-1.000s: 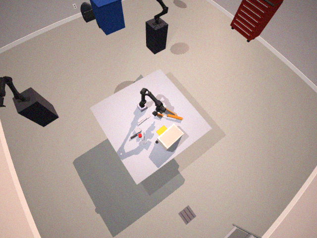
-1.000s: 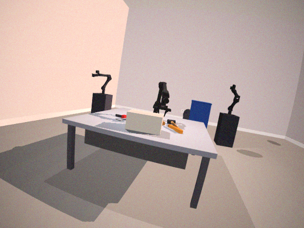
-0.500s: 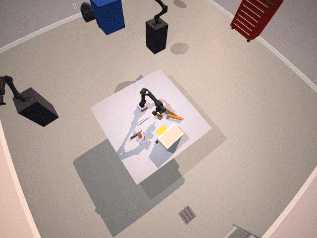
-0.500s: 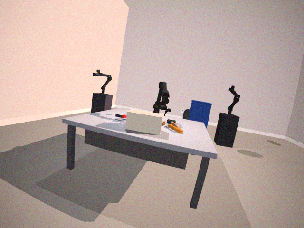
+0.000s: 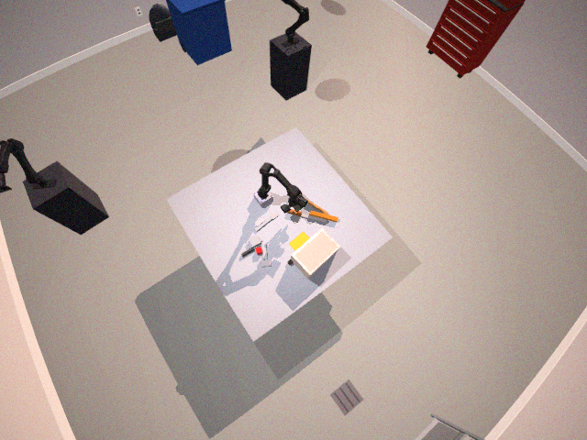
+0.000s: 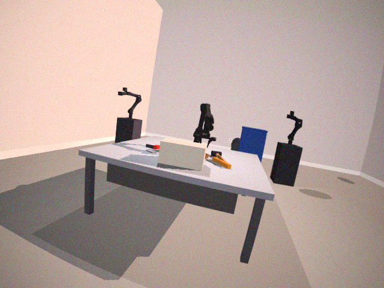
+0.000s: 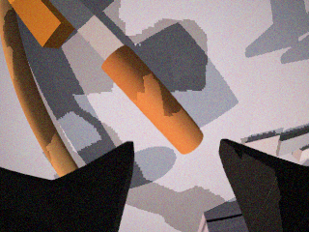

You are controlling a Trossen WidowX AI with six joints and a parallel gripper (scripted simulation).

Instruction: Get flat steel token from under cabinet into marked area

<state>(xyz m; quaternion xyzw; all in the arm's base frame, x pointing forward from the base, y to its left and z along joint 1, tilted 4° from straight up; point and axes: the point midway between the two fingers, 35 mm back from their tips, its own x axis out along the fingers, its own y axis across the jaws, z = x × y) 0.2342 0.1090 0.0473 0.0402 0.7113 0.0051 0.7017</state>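
The cream cabinet (image 5: 315,251) (image 6: 182,155) stands on the table; the token is not visible. The yellow marked area (image 5: 299,240) lies in front of the cabinet. A tool with an orange handle (image 7: 152,99), a pale shaft (image 7: 101,34) and an orange block (image 5: 324,216) (image 6: 221,162) (image 7: 41,21) lies on the table. My gripper (image 7: 177,141) (image 5: 293,208) is open and empty above the handle's near end. In the wrist view the handle runs diagonally and its end shows between the fingertips, nearer the right one.
A mallet with a curved wooden handle (image 5: 315,205) (image 7: 24,97) and a black head (image 6: 216,153) lies close beside the orange tool. A red block (image 5: 259,250) (image 6: 156,147), a dark bar (image 5: 249,250) and thin pale pieces (image 5: 267,221) lie on the table's other side. A small dark object (image 5: 290,261) is beside the cabinet.
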